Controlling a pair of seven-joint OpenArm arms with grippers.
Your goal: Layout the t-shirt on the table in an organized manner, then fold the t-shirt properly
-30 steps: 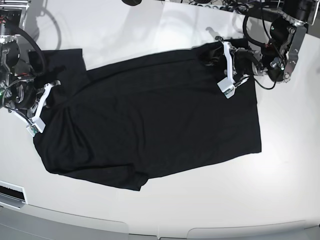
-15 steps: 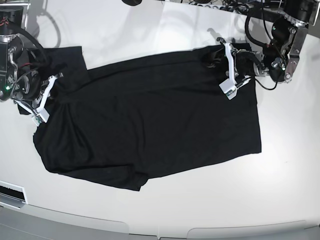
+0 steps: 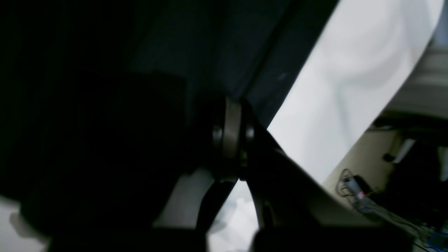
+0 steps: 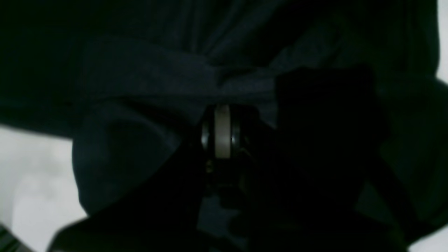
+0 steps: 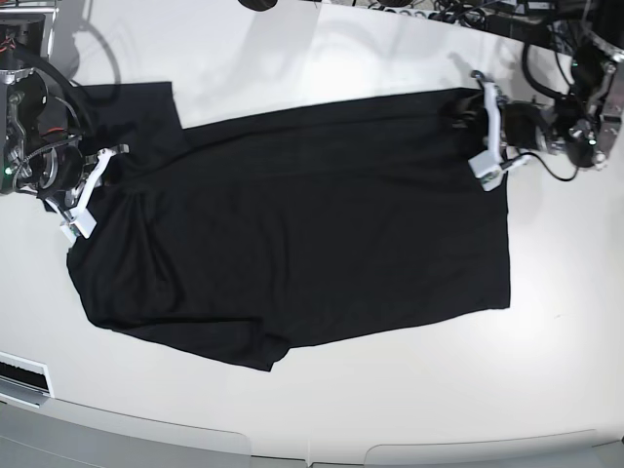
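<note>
The black t-shirt (image 5: pixel 302 224) lies spread wide across the white table (image 5: pixel 390 400), with a sleeve at the far left and some creases near that end. My left gripper (image 5: pixel 487 136) is at the shirt's upper right corner, shut on the fabric edge. In the left wrist view the shut left gripper (image 3: pixel 231 133) pinches dark cloth beside bare table (image 3: pixel 336 87). My right gripper (image 5: pixel 86 190) is at the shirt's left end, shut on bunched cloth. The right wrist view shows the right gripper (image 4: pixel 222 129) closed under gathered t-shirt folds (image 4: pixel 182 77).
Cables (image 5: pixel 439 12) run along the table's far edge at the top right. The table's curved front edge (image 5: pixel 312 453) crosses the bottom of the base view. A slotted white part (image 5: pixel 21 378) sits at the lower left.
My left gripper has moved right in the base view, drawing the shirt's upper right corner outward and stretching it flatter. My right gripper has shifted slightly with its end of the shirt.
</note>
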